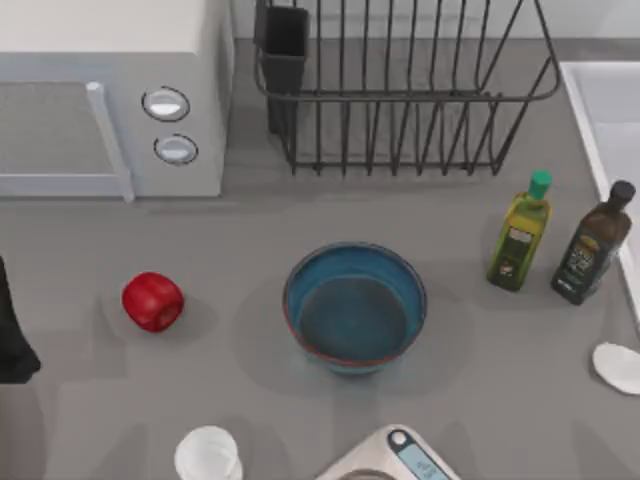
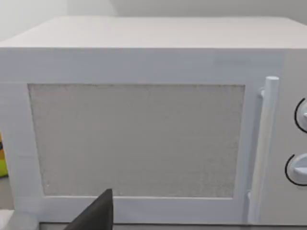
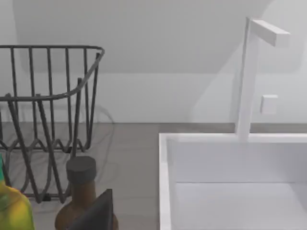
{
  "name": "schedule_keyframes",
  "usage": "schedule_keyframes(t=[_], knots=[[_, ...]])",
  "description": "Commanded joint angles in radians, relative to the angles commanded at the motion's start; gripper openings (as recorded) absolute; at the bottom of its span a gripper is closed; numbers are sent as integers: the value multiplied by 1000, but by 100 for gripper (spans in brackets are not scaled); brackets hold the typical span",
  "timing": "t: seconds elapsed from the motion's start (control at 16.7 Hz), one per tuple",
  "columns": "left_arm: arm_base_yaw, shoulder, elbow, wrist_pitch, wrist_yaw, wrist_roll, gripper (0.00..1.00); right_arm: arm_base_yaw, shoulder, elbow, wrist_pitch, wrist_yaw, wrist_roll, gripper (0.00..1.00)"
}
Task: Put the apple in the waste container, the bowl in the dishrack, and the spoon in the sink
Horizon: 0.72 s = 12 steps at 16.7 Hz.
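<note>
The left arm's pincer sits at the left edge of the desk, well left of the bowl; it appears as a dark shape, and I cannot tell whether it is spread or pressed together. In the left wrist view one dark fingertip pokes up before the white microwave, whose door, upright handle and two knobs face the camera. In the right wrist view a dark fingertip of the right pincer stands in front of the dark bottle, with the rack and sink beyond; whether that pincer is spread or pressed together cannot be told.

The bowl, blue with a reddish-brown rim, stands upright in the middle of the desk. The apple lies on the desk left of the bowl, well apart from it. The dishrack stands behind the bowl, its dark cutlery cup at its left corner, next to the microwave. Right of the bowl stand a green-capped yellow bottle and a dark bottle, side by side. The sink lies further right, at the desk's right edge. A whitish oval end, seemingly the spoon, lies at that edge, right of the bowl and nearer than the bottles. A translucent cup stands near the front edge, to the bowl's front left. A grey device with a blue display sits just in front of the bowl.
</note>
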<state>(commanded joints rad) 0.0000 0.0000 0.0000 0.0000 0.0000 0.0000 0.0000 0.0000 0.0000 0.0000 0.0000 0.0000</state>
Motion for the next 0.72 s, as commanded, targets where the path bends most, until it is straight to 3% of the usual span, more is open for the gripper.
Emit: schedule_keyframes(t=[0.36, 0.72], knots=[[-26, 104, 98, -76, -1, 22, 100, 0, 0, 0, 0, 0, 0, 100], [-118, 570, 458, -351, -4, 106, 100, 0, 0, 0, 0, 0, 0, 100]])
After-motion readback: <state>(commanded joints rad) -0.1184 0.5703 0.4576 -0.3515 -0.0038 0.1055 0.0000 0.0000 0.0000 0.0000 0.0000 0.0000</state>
